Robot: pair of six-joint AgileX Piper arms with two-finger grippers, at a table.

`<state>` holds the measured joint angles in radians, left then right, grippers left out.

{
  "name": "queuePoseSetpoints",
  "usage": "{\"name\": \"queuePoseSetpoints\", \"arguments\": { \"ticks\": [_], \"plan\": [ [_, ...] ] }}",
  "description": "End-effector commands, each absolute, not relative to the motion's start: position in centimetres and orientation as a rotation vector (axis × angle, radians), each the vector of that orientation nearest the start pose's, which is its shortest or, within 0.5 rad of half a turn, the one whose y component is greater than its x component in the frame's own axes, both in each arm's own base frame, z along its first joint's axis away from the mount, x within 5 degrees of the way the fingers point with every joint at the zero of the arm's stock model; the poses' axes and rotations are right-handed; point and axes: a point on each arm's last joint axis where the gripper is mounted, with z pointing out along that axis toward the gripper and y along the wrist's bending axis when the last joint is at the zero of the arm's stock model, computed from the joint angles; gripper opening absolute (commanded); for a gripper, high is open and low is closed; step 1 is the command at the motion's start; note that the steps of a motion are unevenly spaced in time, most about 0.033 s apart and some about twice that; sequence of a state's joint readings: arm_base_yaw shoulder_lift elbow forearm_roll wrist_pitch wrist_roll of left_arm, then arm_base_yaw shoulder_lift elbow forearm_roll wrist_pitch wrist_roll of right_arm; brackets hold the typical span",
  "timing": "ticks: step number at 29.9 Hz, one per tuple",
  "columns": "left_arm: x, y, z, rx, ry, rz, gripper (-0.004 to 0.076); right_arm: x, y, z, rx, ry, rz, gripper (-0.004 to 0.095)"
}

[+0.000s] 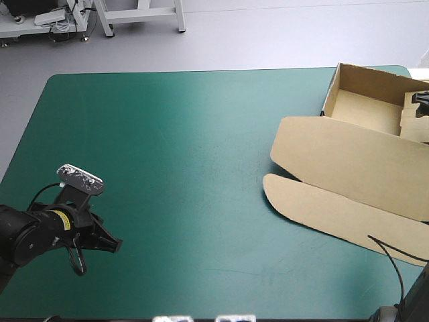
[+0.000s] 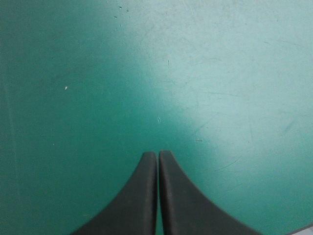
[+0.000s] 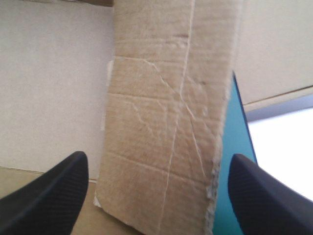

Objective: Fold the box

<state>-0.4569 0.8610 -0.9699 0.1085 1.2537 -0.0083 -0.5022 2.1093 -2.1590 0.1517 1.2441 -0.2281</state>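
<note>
Brown box (image 1: pixel 362 144) at the far right corner of the counter (image 1: pixel 167 121), standing as an open tray (image 1: pixel 365 111) with 1 broad lid (image 1: pixel 342 161) flat on the teal-green cover (image 1: pixel 188 215) toward the near edge and, nearer still, a 2nd long rounded flap (image 1: pixel 328 209), also flat. Long axis of lid and flap alike: slanting from mid-counter toward the near right corner.

At the tray's right-hand wall, barely inside the high view, the right end effector (image 1: pixel 422 99). From its own wrist: black fingers wide apart, clamped on nothing, with a creased strip (image 3: pixel 166 122) of brown board straight ahead and in line with the gap between them. Seemingly an inner panel of that wall; cannot tell whether touched.

Near the counter's near left corner, the left end effector (image 1: pixel 110 245), fingers pressed together into 1 point, holding nothing, well above bare cover. Well apart from the box, with most of the counter's width between, and aimed roughly rightward along the near edge.

Judged from this layout: walls raised, lid and rounded flap not yet dealt with. Next move most likely for the right arm, much the nearer of the 2 and facing the board squarely; for the left, a long reach rightward to the lid's free edge before any help with the fold.
</note>
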Motion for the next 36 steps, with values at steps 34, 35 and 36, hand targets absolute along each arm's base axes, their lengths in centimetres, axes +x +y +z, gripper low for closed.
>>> {"name": "queuePoseSetpoints", "arguments": {
  "ticks": [34, 35, 36],
  "plan": [
    [12.4, -5.6, 36.6, 0.568, 2.454, -0.111, -0.0003, 27.3, 7.7, 51.8, -0.566, 2.105, 0.339, -0.0015],
    [12.4, -5.6, 36.6, 0.568, 2.454, -0.111, -0.0003, 26.5, 8.3, 51.4, -0.594, 2.116, 0.358, -0.0015],
    [12.4, -5.6, 36.6, 0.568, 2.454, -0.113, -0.0003, 25.7, 8.6, 51.1, -0.618, 2.120, 0.368, -0.0015]
  ]
}}
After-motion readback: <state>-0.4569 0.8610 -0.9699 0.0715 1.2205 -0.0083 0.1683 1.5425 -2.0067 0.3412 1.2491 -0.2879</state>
